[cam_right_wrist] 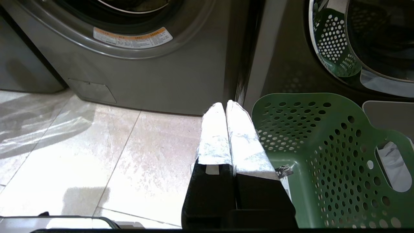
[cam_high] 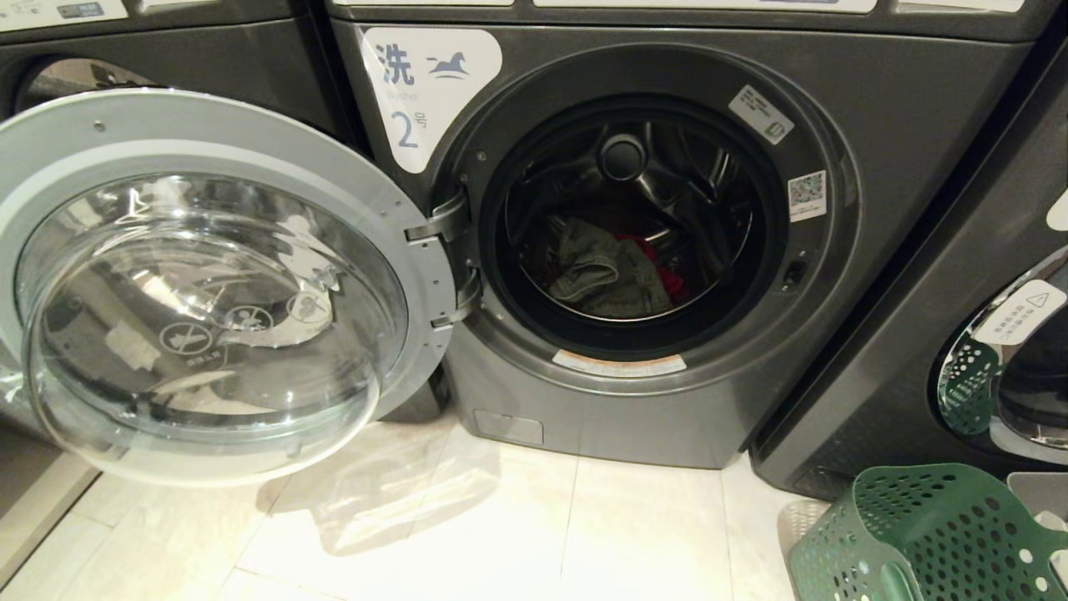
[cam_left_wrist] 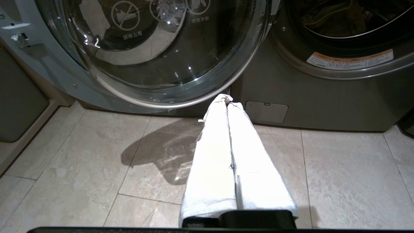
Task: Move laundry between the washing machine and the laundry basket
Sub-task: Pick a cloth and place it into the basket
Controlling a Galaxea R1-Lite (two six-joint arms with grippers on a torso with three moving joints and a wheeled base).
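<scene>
Washing machine [cam_high: 667, 250] center frame, door [cam_high: 209, 284] swung open left w/ laundry [cam_high: 613, 271] in drum; laundry basket [cam_high: 926, 534] lower right. Left gripper [cam_left_wrist: 227, 98] & right gripper [cam_right_wrist: 225, 105] both pressed together, empty.

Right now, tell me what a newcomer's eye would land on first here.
First, the washing machine marked 2 at centre, its big round glass door swung wide open to the left. Inside the drum lies the laundry, a grey-green piece over something red. At lower right on the tile floor stands the green laundry basket.
</scene>
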